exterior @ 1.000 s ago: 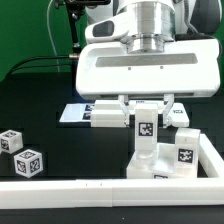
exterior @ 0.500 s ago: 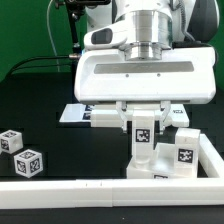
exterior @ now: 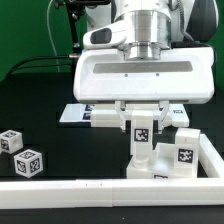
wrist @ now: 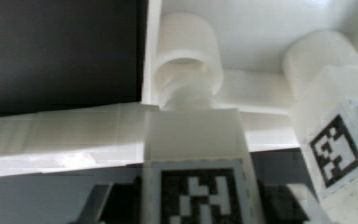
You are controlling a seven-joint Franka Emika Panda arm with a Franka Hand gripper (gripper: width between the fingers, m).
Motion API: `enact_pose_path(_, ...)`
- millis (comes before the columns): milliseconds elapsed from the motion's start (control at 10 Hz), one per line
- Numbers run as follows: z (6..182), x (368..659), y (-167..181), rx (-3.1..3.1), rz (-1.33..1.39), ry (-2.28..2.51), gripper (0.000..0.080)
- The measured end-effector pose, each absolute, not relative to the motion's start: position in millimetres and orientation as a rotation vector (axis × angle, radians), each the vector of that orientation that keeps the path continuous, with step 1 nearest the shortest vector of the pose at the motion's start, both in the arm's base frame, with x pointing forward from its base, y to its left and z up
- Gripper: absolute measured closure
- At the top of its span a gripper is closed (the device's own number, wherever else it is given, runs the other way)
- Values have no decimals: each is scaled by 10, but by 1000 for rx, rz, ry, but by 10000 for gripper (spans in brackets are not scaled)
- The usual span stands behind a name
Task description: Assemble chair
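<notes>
White plastic dominates the exterior view. The gripper (exterior: 146,118) is clamped on an upright tagged chair piece (exterior: 144,142) that stands inside the corner of the border rail (exterior: 90,188). A second tagged block (exterior: 185,152) sits just beside it on the exterior view's right. Two cube legs (exterior: 29,161) sit close together, toward the left. In the wrist view the held piece sits between the fingers, with the block close alongside.

A flat black table top (exterior: 40,100) is seen across the left and middle of the exterior view. Behind it, in the upper left, a plain green wall (exterior: 22,35) is seen. Thin black cables (exterior: 35,63) are seen across the green. A long white plastic rail (exterior: 60,187) is laid along the bottom edge and up the right side.
</notes>
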State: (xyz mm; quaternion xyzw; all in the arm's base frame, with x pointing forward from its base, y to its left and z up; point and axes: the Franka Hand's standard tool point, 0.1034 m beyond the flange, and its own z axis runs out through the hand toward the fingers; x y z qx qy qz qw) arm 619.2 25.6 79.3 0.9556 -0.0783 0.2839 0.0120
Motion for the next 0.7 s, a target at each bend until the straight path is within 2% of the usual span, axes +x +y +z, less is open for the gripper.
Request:
enact_pose_path(400, 781, 6182, 244, 2976, 887, -245, 518)
enact_pose_path(700, 710, 6165, 290, 2986, 869, -241, 518)
